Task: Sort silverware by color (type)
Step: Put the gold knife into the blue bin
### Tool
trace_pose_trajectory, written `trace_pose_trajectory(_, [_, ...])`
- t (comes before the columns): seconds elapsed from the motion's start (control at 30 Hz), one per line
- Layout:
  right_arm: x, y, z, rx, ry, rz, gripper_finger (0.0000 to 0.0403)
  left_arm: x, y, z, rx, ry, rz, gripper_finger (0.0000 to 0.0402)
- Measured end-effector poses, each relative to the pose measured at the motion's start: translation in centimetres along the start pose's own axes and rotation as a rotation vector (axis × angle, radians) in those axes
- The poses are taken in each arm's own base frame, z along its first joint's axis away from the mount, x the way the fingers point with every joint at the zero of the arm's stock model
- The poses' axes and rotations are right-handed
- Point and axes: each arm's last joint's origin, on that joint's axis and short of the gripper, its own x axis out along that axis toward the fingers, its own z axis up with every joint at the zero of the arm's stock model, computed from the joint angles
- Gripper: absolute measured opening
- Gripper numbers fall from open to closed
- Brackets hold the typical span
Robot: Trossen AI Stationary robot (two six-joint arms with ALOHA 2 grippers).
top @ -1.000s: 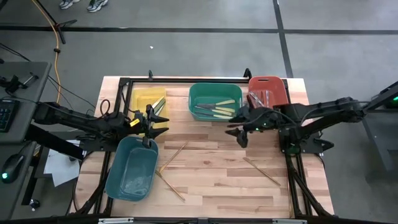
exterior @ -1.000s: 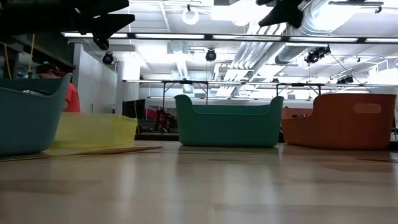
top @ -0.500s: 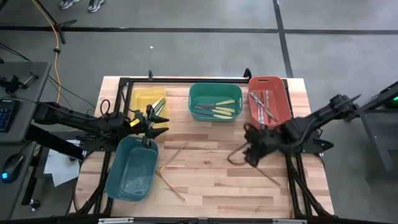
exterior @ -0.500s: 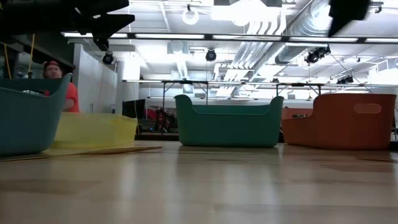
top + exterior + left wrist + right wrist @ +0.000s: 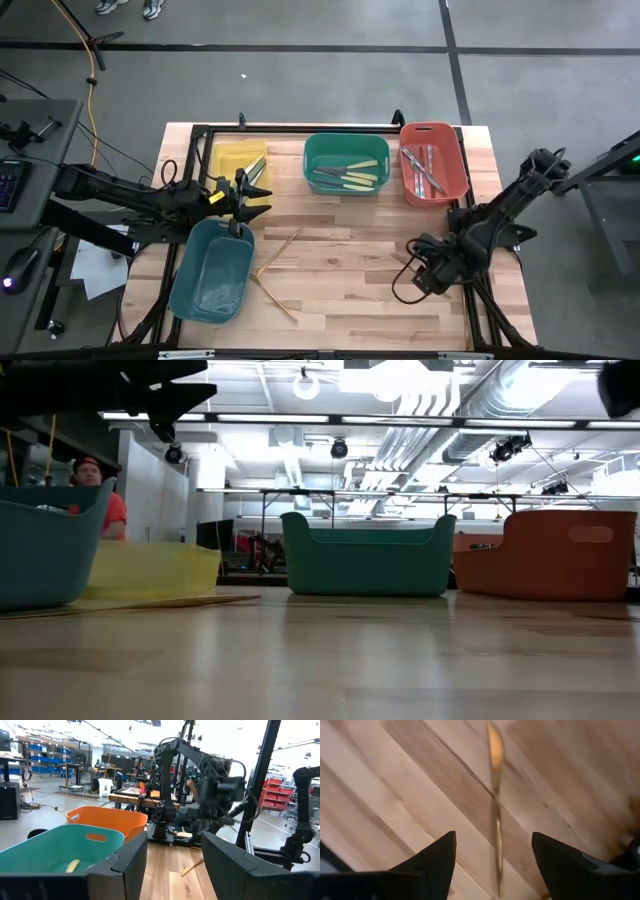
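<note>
Silverware mostly sorted: yellow-handled pieces in the green bin [image 5: 346, 165], grey ones in the red bin [image 5: 433, 163], a few in the yellow bin [image 5: 240, 161]. Gold-coloured pieces are loose on the table [image 5: 340, 290]: one by your right gripper [image 5: 420, 281], lying near the right edge as gold-coloured utensil [image 5: 495, 810], plus a few [image 5: 272, 275] just beside the teal bin [image 5: 212, 270].

Your right gripper hangs over that lone gold-coloured utensil, fingers spread wide, nothing held; the utensil sits between the fingers in the wrist view. Left gripper [image 5: 252, 198] waits between the yellow and teal bins, also wide and empty.

Risks: the utensil is thin and flat on the boards, so descending too shallow likely closes on air, too deep scrapes the wood. It runs lengthwise between the fingers, so an off-centre pinch could flick it off the table edge.
</note>
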Motion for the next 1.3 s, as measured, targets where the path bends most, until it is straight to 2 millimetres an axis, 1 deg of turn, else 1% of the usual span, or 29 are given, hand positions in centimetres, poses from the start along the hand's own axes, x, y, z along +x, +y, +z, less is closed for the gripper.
trace_pose_trajectory(0.13, [1.7, -0.8, -0.8, 0.037, 0.035, -0.025, 0.0245, 0.0, 0.0, 0.0, 0.001, 0.0, 0.0, 0.0177])
trace_pose_trajectory(0.27, [2.3, -1.0, -0.9, 0.042, 0.036, -0.024, 0.0245, 0.0, 0.0, 0.0, 0.001, 0.0, 0.0, 0.0177])
trace_pose_trajectory(0.5, [2.5, -0.4, -0.8, 0.04, 0.025, 0.018, 0.0245, 0.0, 0.0, 0.0, 0.002, 0.0, 0.0, 0.0177])
trace_pose_trajectory(0.63, [3.5, 0.3, -0.9, 0.037, 0.022, 0.008, 0.0245, 0.0, 0.0, 0.0, 0.003, 0.0, 0.0, 0.0177])
trace_pose_trajectory(0.87, [5.1, 0.8, -1.1, 0.009, 0.062, -0.055, 0.0245, 0.0, 0.0, 0.0, 0.035, 0.0, 0.001, 0.0177])
trace_pose_trajectory(1.3, [5.2, 1.0, -1.1, 0.006, 0.052, -0.046, 0.0245, 0.0, 0.0, 0.0, 0.037, -0.001, 0.001, 0.0177])
